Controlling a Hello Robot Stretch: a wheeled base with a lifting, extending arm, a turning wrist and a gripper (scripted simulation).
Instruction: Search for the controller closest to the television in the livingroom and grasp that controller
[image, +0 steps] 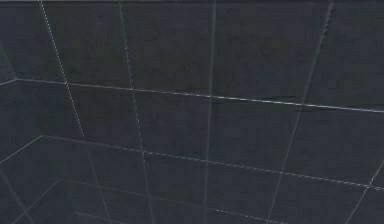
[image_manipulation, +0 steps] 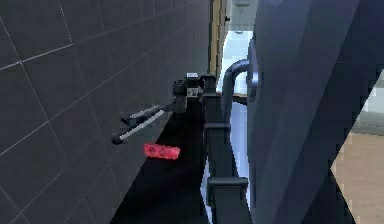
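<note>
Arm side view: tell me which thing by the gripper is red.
The small flat slab just below the gripper in the picture. The curved bar to its right is bluish grey; the tiled wall is dark.

Dim and even on the dark tiled wall (image: 190, 60) ahead, brighter toward a pale opening (image_manipulation: 233, 40) and warm-lit floor (image_manipulation: 362, 170) at the arm side.

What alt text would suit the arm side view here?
The robot's dark arm rises from the bottom edge, its gripper reaching left before a dark tiled wall. Lower in the picture a small red thing lies on a dark surface.
</note>
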